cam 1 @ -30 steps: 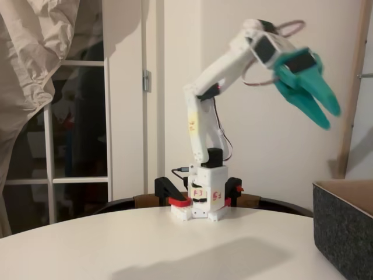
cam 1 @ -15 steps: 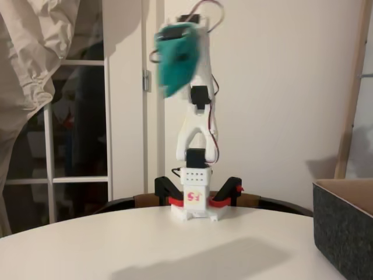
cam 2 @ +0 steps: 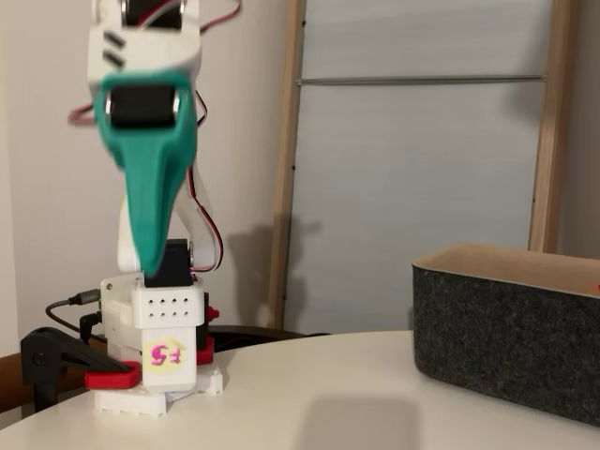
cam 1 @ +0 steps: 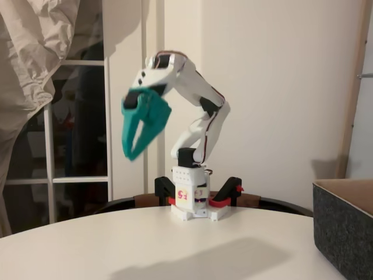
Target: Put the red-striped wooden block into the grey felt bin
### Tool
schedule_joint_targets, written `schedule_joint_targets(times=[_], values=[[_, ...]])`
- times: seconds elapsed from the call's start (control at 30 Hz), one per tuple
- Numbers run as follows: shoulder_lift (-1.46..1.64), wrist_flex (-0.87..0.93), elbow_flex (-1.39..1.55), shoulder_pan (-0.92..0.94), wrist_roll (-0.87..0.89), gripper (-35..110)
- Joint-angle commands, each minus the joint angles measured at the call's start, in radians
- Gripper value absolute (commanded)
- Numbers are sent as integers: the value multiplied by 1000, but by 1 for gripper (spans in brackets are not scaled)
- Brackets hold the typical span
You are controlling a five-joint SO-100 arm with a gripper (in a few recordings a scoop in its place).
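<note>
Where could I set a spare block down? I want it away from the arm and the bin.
The white table is bare across its front and left in a fixed view, from the arm's base forward to the near edge. Tighter on the right, where the grey felt bin stands. The gripper hangs in the air, above the table's left part.
</note>
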Motion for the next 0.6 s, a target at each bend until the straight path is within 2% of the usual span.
schedule_joint_targets(times=[0.0,0.27,0.57], values=[[170,-49,187,29,11,0],[506,-328,568,61,38,0],[738,-483,865,64,38,0]])
